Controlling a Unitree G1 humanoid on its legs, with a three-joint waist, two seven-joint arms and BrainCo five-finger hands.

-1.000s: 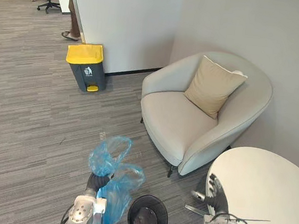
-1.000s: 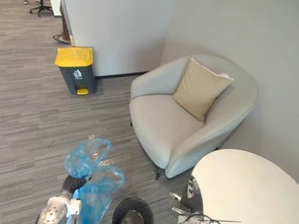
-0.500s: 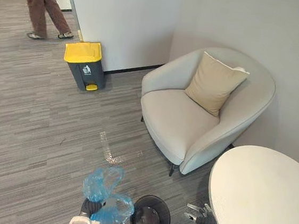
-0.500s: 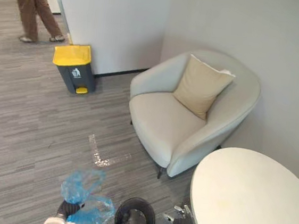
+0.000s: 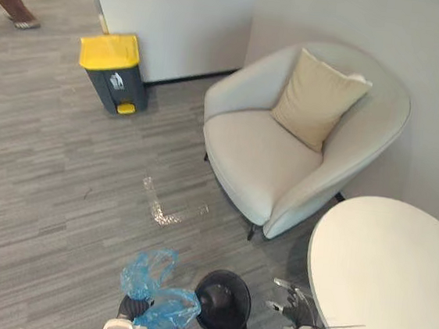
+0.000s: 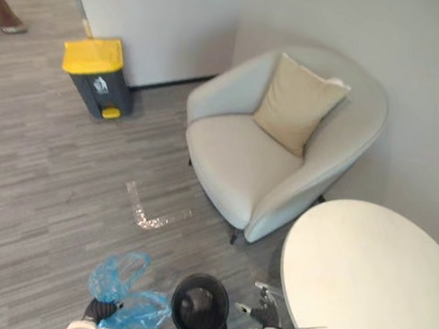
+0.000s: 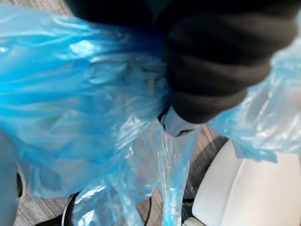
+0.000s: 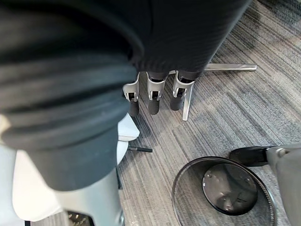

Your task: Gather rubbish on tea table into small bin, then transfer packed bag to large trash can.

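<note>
Floor: grey striped carpet (image 5: 55, 155) under everything in the room.
Armchair: pale grey tub armchair (image 5: 255, 164) in the corner of the white walls, just beyond the desk.
Desk: round white desk (image 5: 389, 269) on the robot's right, its top bare where it shows.
Cushion: beige cushion (image 5: 317, 100) leaning upright against the armchair's back.
Large trash can: dark grey pedal can with a yellow lid (image 5: 111, 71), lid down, against the wall and well apart from the robot.
Small bin: black mesh bin (image 5: 226, 274) standing upright on the floor between the two arms, near the desk's edge; its dark base shows through the open top.
Packed bag: crumpled blue plastic bag (image 5: 169, 310) at the left robot hand, just beside the small bin on the robot's left and far from the large trash can; one loop of it sticks up above the rest.
Left robot hand: its dark cover (image 7: 216, 75) shows between folds of blue plastic, and it is closed, clamped on the bag.
Right robot hand: fingers (image 8: 154, 96) straight and side by side, thumb out to one side, holding nothing, above the floor between bin and desk.
Tape mark: shiny L-shaped strip (image 5: 160, 209) stuck to the carpet ahead of the bin.
Person: a trouser leg and shoe (image 5: 9, 2) at the far left corner.
</note>
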